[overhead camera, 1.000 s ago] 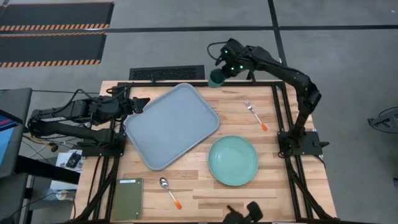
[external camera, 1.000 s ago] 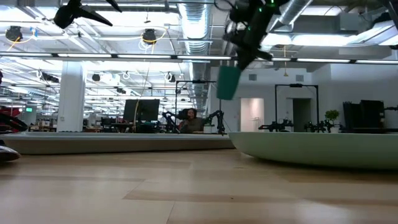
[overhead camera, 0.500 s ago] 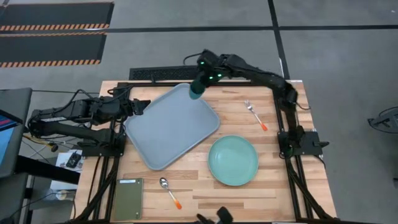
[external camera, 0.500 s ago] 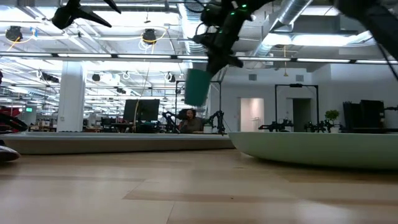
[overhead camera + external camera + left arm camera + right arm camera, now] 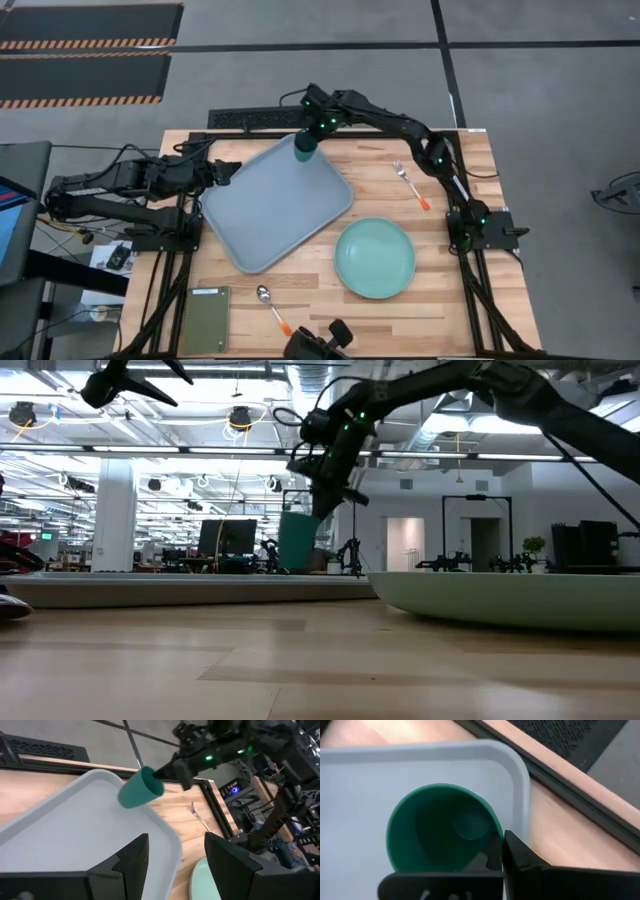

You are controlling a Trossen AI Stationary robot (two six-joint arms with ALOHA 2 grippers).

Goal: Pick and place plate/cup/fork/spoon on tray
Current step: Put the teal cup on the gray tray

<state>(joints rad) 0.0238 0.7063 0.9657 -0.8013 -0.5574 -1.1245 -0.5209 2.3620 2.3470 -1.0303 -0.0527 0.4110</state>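
Note:
The dark green cup (image 5: 305, 147) hangs in my right gripper (image 5: 311, 135) over the far corner of the grey-blue tray (image 5: 270, 210); it also shows in the low view (image 5: 298, 542) and the left wrist view (image 5: 140, 788). The mint-green plate (image 5: 375, 258) lies right of the tray. The fork (image 5: 410, 184) lies at the far right, the spoon (image 5: 272, 308) near the front edge. My left gripper (image 5: 226, 170) waits open and empty at the tray's left edge. My right gripper holds the cup by its rim (image 5: 498, 831), on the side toward the arm, one finger (image 5: 490, 854) inside the cup and one (image 5: 522, 860) outside. The fingers come from above, pointing down. The cup hangs upright, mouth up, over the tray's corner (image 5: 517, 765).
A small dark olive-green flat rectangle (image 5: 205, 320) lies at the front left corner. A dark object (image 5: 320, 343) shows at the front edge. Bare wood lies between the tray, fork and plate.
My right gripper has carried the cup toward the table's left edge and downward, from beyond the tray's far right side to above the tray's far corner. The cup has stayed upright in the hold.

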